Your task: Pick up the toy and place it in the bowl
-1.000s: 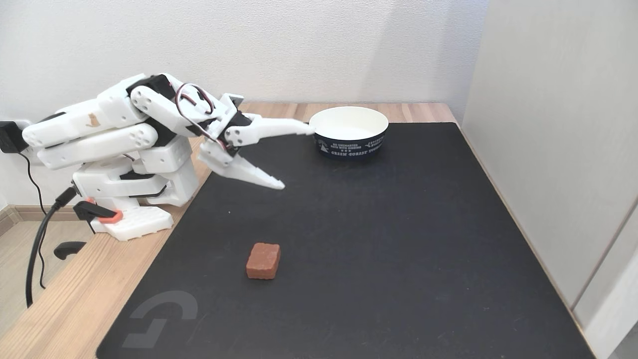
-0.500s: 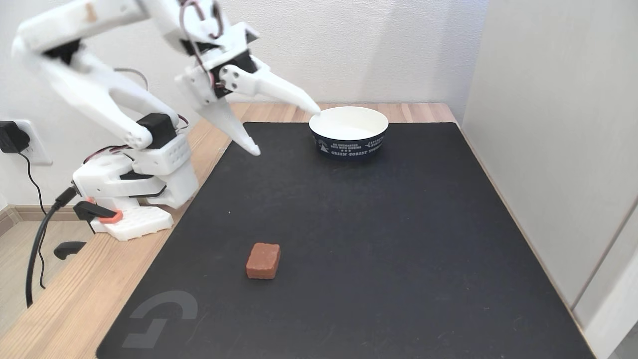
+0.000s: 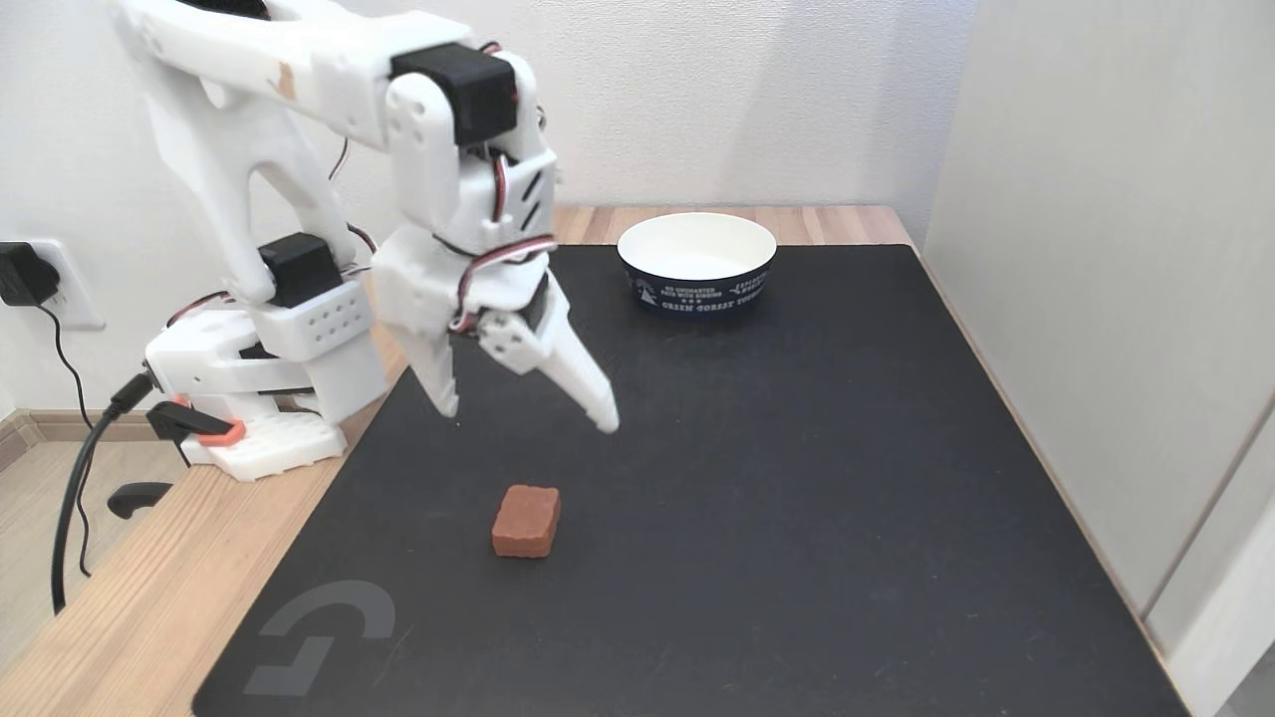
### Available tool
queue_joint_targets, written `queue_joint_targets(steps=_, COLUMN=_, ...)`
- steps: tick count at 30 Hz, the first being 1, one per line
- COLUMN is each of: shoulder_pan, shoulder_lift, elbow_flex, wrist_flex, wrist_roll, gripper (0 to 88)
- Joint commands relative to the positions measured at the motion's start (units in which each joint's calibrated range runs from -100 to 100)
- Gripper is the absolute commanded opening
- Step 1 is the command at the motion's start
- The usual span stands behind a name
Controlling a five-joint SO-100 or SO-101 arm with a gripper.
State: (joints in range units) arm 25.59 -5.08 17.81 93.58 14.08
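The toy, a small reddish-brown brick-like block, lies on the black mat near its front left. The bowl, white inside and dark navy outside with white print, stands at the back of the mat. My white gripper points down above the mat, behind and a little above the toy, apart from it. Its jaws are spread wide with nothing between them.
The arm's base is clamped to the wooden table left of the mat, with a black cable trailing off the edge. A pale panel rises along the mat's right side. A wall stands behind.
The arm has unfolded and swung forward and down: the gripper went from near the bowl's rim to pointing downward above the mat just behind the toy. Toy and bowl have not moved.
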Motion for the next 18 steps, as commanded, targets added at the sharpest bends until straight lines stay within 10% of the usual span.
queue_joint_targets(steps=1, shoulder_pan=6.7, shoulder_lift=1.9, elbow_flex=5.4, wrist_flex=-5.3, wrist_roll=5.1, gripper=45.3)
queue_joint_targets(steps=18, shoulder_pan=11.8, shoulder_lift=2.2, elbow_flex=3.2, wrist_flex=-12.4, wrist_roll=6.4, gripper=45.1)
